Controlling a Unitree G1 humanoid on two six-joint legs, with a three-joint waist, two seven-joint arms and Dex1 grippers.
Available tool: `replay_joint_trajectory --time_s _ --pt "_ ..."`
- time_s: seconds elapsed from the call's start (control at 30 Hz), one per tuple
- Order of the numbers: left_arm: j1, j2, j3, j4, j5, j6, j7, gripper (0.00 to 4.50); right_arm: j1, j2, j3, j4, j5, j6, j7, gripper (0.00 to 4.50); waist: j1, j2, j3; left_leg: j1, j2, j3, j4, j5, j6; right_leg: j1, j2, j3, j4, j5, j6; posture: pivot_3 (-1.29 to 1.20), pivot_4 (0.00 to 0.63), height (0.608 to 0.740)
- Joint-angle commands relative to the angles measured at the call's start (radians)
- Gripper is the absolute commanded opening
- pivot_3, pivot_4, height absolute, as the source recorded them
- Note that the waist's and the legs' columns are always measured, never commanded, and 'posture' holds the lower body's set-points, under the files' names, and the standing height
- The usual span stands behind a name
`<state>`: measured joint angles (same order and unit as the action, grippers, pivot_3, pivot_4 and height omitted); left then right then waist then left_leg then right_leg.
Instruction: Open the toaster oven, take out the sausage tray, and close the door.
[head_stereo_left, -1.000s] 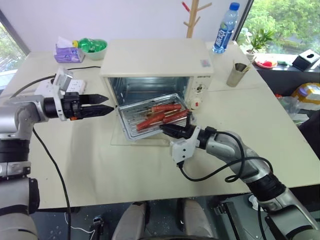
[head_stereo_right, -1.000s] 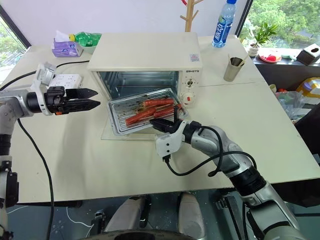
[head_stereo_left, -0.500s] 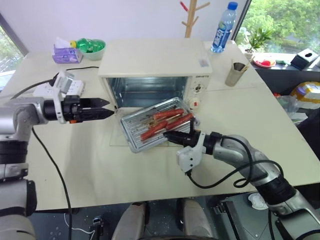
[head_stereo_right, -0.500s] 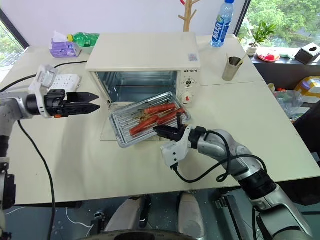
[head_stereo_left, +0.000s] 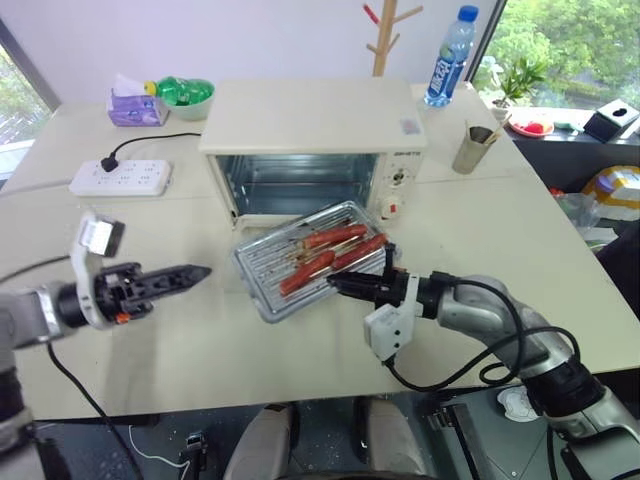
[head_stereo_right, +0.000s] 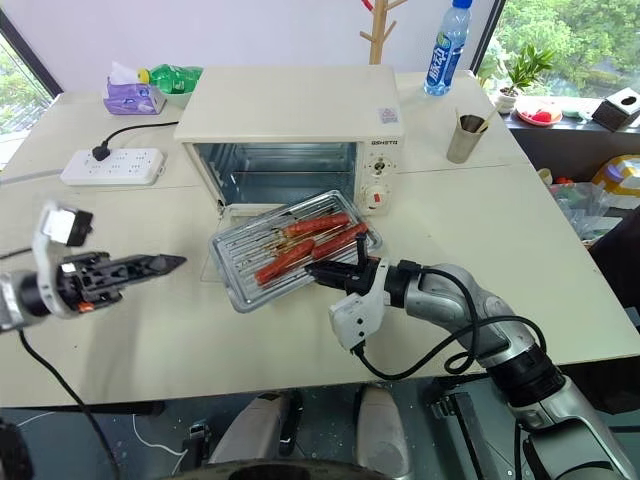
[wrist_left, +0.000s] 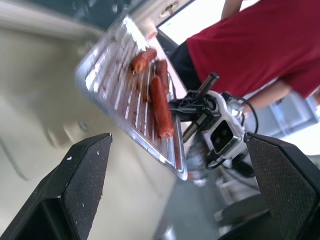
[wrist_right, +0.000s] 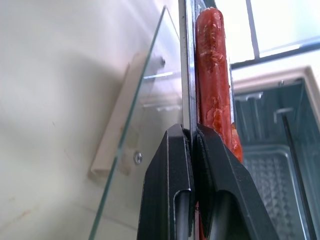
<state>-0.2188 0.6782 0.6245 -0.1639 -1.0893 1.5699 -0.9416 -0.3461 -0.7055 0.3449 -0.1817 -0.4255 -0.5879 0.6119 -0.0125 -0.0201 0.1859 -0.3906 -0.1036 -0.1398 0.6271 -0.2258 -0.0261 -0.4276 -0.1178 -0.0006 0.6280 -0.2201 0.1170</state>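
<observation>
The cream-white toaster oven (head_stereo_left: 312, 125) stands mid-table with its cavity open. Its glass door (wrist_right: 150, 95) lies folded down flat on the table, and the white bar handle (wrist_right: 112, 145) is toward me. The silver sausage tray (head_stereo_left: 268, 268), carrying several red sausages (head_stereo_left: 335, 240), hangs outside the oven above the door. My right gripper (head_stereo_left: 338, 284) is shut on the tray's near rim. My left gripper (head_stereo_left: 195, 272) hovers open over the table to the left of the tray, apart from it, its fingers (wrist_left: 82, 175) spread wide.
A white power strip (head_stereo_left: 120, 177), a tissue box (head_stereo_left: 132, 103) and a green bowl (head_stereo_left: 190, 95) sit at the back left. A water bottle (head_stereo_left: 448, 50) and a metal cup (head_stereo_left: 473, 150) stand at the back right. A person in a red shirt (wrist_left: 250, 45) is off to my right.
My left arm has drawn back toward me, with its wrist rolled. My right gripper has pulled the tray a little further out from the oven.
</observation>
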Motion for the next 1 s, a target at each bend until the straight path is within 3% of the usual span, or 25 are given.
replay_joint_trajectory --time_s 0.03,0.2,0.33,0.87,0.97,1.0 --pt "0.014 -0.082 0.072 -0.074 -0.087 0.040 0.133 4.50 -0.002 -0.017 -0.043 -0.057 0.045 -0.030 0.003 0.07 0.000 0.000 0.000 0.000 0.000 0.000 0.000 0.000 0.000 0.000 0.000 0.000 0.000 0.000 0.000 0.00 0.150 0.739" --pt "-0.024 -0.252 0.067 -0.054 -0.159 0.033 0.328 4.50 -0.004 -0.021 -0.042 -0.064 0.059 -0.032 0.018 0.07 0.003 -0.001 0.000 0.000 0.000 0.000 0.001 0.000 0.000 0.001 0.000 0.000 0.000 0.000 0.000 0.00 0.150 0.739" --pt "-0.050 -0.320 0.053 -0.030 -0.236 0.023 0.440 4.50 -0.008 -0.018 -0.042 -0.064 0.059 -0.028 0.026 0.07 0.002 -0.001 -0.001 0.000 0.000 0.000 0.001 0.000 0.000 0.001 0.000 0.000 0.000 0.000 0.000 0.00 0.150 0.739" --pt "0.023 -0.372 -0.115 0.063 -0.497 -0.170 0.716 4.50 -0.025 -0.004 -0.045 -0.059 0.050 -0.012 0.029 0.07 0.004 -0.001 -0.001 0.000 0.000 0.001 0.001 0.000 0.000 0.001 0.000 0.001 -0.001 -0.001 -0.002 0.00 0.150 0.739" --pt "0.052 -0.366 -0.153 0.052 -0.543 -0.212 0.745 3.65 -0.027 -0.005 -0.045 -0.058 0.050 -0.011 0.028 0.00 0.004 -0.001 -0.001 0.000 0.000 0.001 0.001 0.000 0.000 0.001 0.000 0.001 -0.001 -0.001 -0.003 0.00 0.150 0.739" --pt "0.061 -0.361 -0.166 0.050 -0.560 -0.226 0.754 3.11 -0.027 -0.005 -0.046 -0.058 0.050 -0.011 0.028 0.00 0.004 -0.001 -0.001 0.000 0.000 0.001 0.001 0.000 0.000 0.001 0.000 0.001 -0.001 -0.001 -0.003 0.00 0.150 0.739"
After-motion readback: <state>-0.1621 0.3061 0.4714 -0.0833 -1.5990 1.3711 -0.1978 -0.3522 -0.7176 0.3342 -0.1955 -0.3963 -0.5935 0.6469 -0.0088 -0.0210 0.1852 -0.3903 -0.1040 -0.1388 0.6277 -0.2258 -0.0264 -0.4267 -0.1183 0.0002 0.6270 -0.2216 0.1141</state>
